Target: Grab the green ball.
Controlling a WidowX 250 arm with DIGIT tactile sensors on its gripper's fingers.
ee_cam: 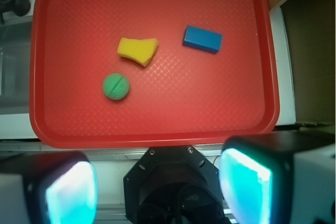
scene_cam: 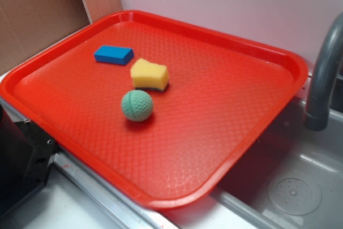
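Note:
The green ball [scene_cam: 137, 105], teal and dimpled with a seam, rests on the red tray [scene_cam: 230, 127] a little left of its middle. In the wrist view the green ball [ee_cam: 115, 86] lies left of centre on the tray [ee_cam: 210, 114]. My gripper [ee_cam: 157, 190] hangs high above the tray's near edge, over the robot base, well short of the ball. It is open, its two teal pads [ee_cam: 245, 187] wide apart with nothing between them. The gripper does not show in the exterior view.
A yellow sponge [scene_cam: 149, 74] lies just behind the ball and a flat blue block [scene_cam: 113, 54] beyond it. The black robot base [scene_cam: 21, 154] stands at the tray's left corner. A grey faucet [scene_cam: 324, 73] and sink [scene_cam: 295, 191] lie to the right.

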